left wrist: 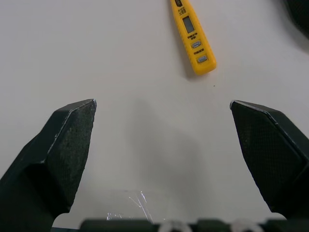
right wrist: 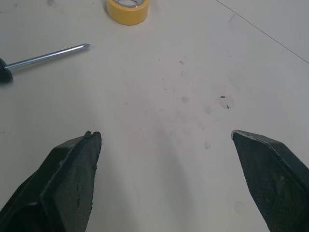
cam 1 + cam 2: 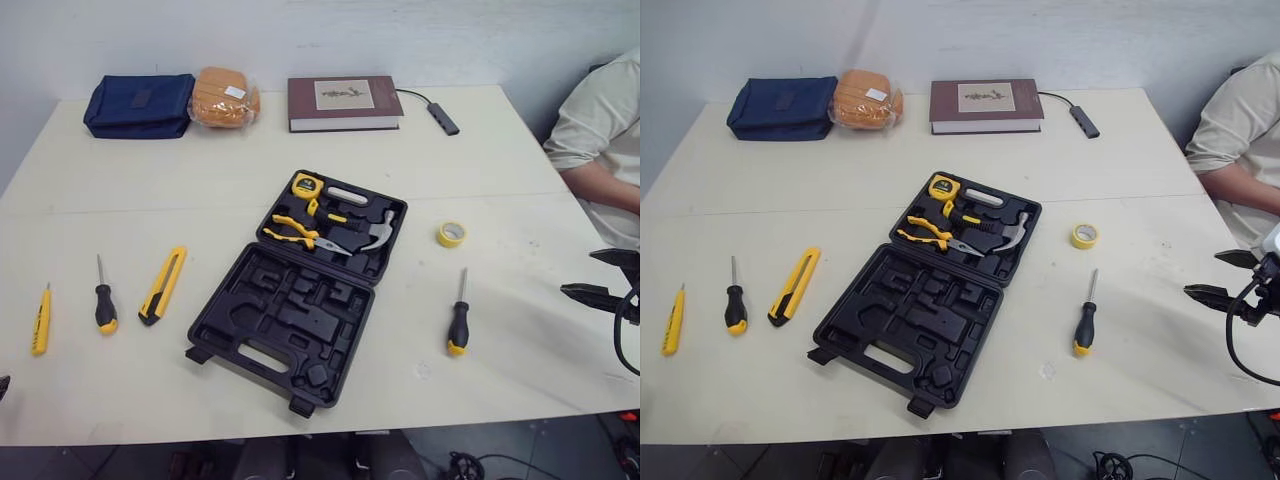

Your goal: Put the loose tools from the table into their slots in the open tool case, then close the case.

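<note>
the right gripper [image 3: 577, 272] hangs over bare table off the right side of the tool case, its two black fingers spread wide with nothing between them. the left gripper [image 1: 163, 102] is likewise wide open and empty, low over the table far out on the case's left.

the table [image 3: 500, 150] is pale and broad. the tool case [image 3: 285, 320] lies open flat near its middle. its far half already carries a hammer [image 3: 380, 232], pliers [image 3: 298, 234] and a tape measure [image 3: 306, 184], and its near half shows empty moulded slots. behind the case, well apart from it, sit a book [image 3: 345, 102] and a blue pouch [image 3: 138, 104], which are no part of the job.

then the loose tools:
- a yellow utility knife [image 3: 163, 285] near the case's left edge
- a long screwdriver [image 3: 458, 322] to the case's right
- a short screwdriver [image 3: 104, 302] left of the case, beyond the knife
- a yellow tester pen [image 3: 40, 320] farthest left of the case
- a roll of yellow tape [image 3: 452, 234] right of the case's far half

by my reading the task stands at its first pickup: five items lie outside the case and it is not yet closed. the next move calls for one gripper to come down across a tool. that could be the right over the long screwdriver's handle, or the left on the tester pen just ahead of it. the fingers should sit crosswise to the shaft, and the tool then goes to a matching slot.
</note>
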